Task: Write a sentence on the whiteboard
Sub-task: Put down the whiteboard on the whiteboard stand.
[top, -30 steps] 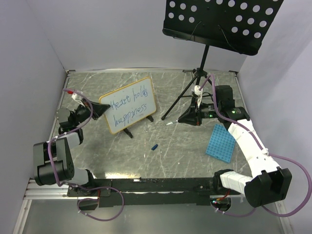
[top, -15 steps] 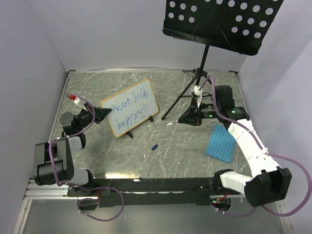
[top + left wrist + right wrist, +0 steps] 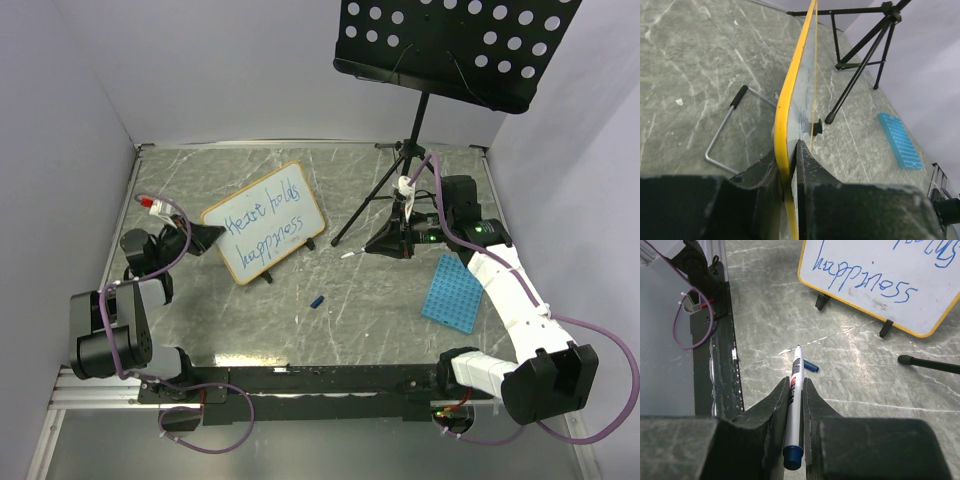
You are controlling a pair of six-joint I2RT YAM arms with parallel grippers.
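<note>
The whiteboard [image 3: 265, 222] stands tilted on its two black feet at the table's left middle, tan frame around a glossy white face. The sentence [image 3: 262, 228] runs across it in blue, two slanted lines; its lower word "happiness" [image 3: 865, 282] shows in the right wrist view. My left gripper [image 3: 212, 236] is shut on the board's left edge; the yellow frame [image 3: 790, 95] runs between its jaws [image 3: 788, 150]. To the board's right, my right gripper [image 3: 375, 243] is shut on an uncapped marker [image 3: 796, 390], tip pointing at the board.
A blue marker cap [image 3: 318, 301] lies on the table in front of the board. A blue grid tray [image 3: 452, 292] lies at the right. The music stand's black perforated panel [image 3: 455, 45] overhangs the back; its tripod legs [image 3: 385, 200] spread beside the right gripper.
The whiteboard has turned a little, its left end coming toward the front, with my left gripper on its edge. The right arm and marker have not moved.
</note>
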